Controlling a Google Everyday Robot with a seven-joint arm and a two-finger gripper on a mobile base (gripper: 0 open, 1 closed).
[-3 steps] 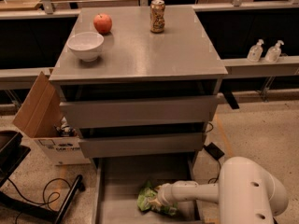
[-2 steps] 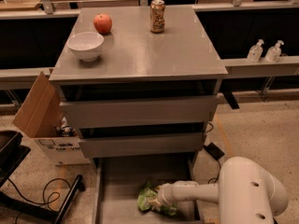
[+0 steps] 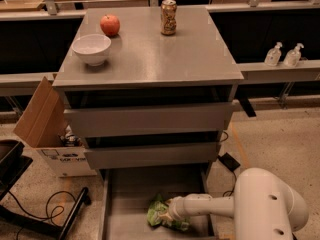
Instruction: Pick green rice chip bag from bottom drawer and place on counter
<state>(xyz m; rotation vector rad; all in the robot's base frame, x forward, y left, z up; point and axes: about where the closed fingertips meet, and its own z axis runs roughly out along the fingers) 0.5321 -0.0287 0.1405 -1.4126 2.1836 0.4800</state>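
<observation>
Speckled beige floor (image 3: 280, 134) spreads below; an open cardboard box (image 3: 37, 116) stands at the left, a black cable (image 3: 30, 211) beside it; two pump bottles (image 3: 274, 54) stand on a grey ledge (image 3: 260, 71) at the right; the gripper (image 3: 172, 211) is low at bottom centre.

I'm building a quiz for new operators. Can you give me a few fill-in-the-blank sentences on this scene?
1. The gripper is at the green rice chip bag inside the bottom drawer, which stands ____, not shut.
2. The counter holds ____ things, one of them a can.
3. The apple is beside a white ____.
Missing words: open; three; bowl.
</observation>
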